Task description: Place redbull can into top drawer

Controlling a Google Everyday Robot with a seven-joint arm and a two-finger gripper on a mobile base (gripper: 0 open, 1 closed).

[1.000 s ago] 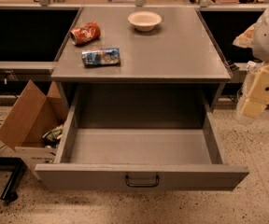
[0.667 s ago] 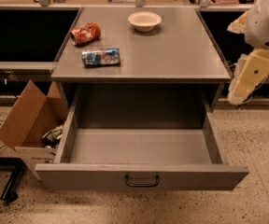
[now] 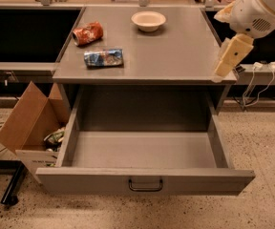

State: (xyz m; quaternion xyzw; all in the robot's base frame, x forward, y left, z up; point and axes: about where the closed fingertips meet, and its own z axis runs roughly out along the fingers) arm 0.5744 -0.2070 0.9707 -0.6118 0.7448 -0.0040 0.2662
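Your gripper [image 3: 230, 56] hangs by the right edge of the cabinet [image 3: 175, 56] — wide open; blue can [image 3: 104, 57] lies left, drawer [image 3: 142, 149] open — ready for it.

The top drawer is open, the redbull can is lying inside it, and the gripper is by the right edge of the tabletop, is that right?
Not quite: the redbull can lies on its side on the tabletop, near the red-orange can, not inside the top drawer. The camera view shows this. The drawer is open and the gripper is by the tabletop's right edge.
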